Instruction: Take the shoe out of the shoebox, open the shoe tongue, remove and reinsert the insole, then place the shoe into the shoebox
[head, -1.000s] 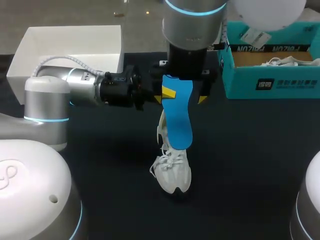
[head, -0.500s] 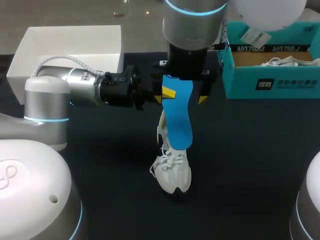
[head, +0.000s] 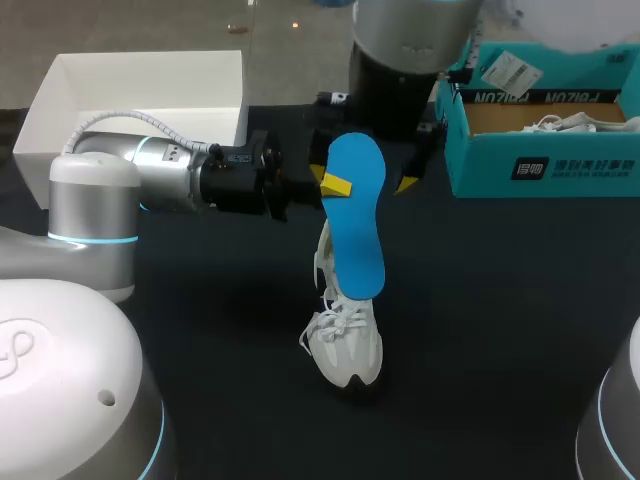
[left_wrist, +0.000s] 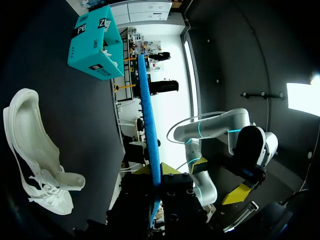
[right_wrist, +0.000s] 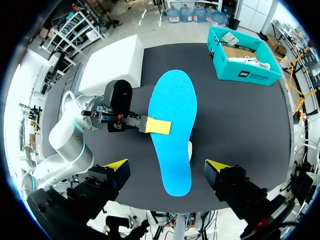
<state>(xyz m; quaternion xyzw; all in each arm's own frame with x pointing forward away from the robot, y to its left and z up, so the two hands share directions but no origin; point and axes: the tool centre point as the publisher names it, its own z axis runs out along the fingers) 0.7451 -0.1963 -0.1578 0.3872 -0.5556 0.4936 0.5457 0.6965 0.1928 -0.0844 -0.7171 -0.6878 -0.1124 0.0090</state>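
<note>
My left gripper (head: 333, 185) is shut on one long edge of the blue insole (head: 356, 215) and holds it in the air over the table's middle. In the left wrist view the insole (left_wrist: 149, 125) runs edge-on out from between the yellow tips (left_wrist: 172, 170). The white shoe (head: 346, 340) rests on the dark table below the insole's heel end, laces toward the front; it also shows beside the gripper (left_wrist: 35, 155). My right gripper (right_wrist: 167, 166) hangs wide open above the insole (right_wrist: 174, 130), touching nothing. The teal shoebox (head: 540, 165) stands at the back right.
A white open box (head: 140, 95) stands at the back left, behind my left arm (head: 160, 180). Another white shoe (head: 580, 122) lies inside the teal shoebox. My right arm (head: 400, 60) comes down over the table's back middle.
My right arm has lifted up and back off the insole, uncovering its toe end. The left gripper, the insole and the shoe have stayed put.
</note>
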